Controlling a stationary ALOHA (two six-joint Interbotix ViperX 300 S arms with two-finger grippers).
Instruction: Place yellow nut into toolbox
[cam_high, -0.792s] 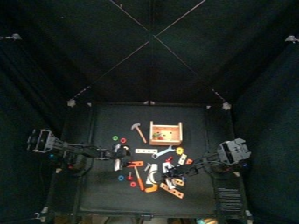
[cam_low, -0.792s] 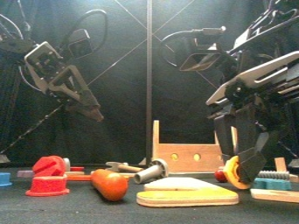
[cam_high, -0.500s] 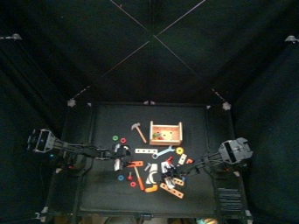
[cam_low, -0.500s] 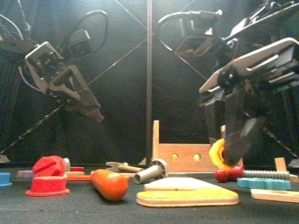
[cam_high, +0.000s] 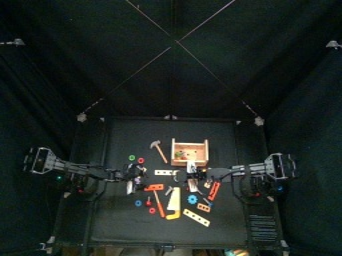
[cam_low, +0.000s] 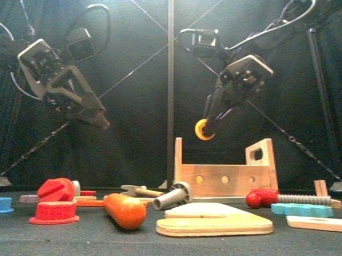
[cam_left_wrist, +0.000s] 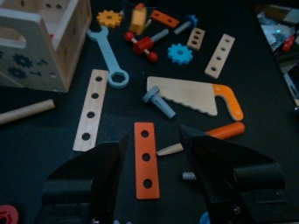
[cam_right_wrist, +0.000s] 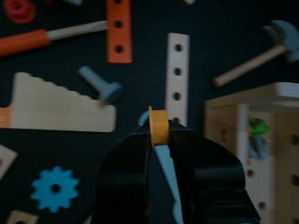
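Right fingers (cam_low: 206, 127) clamp the yellow nut (cam_low: 203, 129) in front of the toolbox (cam_low: 225, 172) — left fingers (cam_left_wrist: 156, 166) spread, empty, over the bench (cam_left_wrist: 251, 87).

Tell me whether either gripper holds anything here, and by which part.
The right gripper holds the yellow nut edge-on, its jaws pinching the flat faces, in front of the toolbox. The left gripper is open, holding nothing.

The nut (cam_low: 205, 129) was yellow, the toolbox (cam_low: 225, 172) light wood, the saw (cam_left_wrist: 187, 94) tan with an orange handle, the gear (cam_right_wrist: 54, 187) blue.
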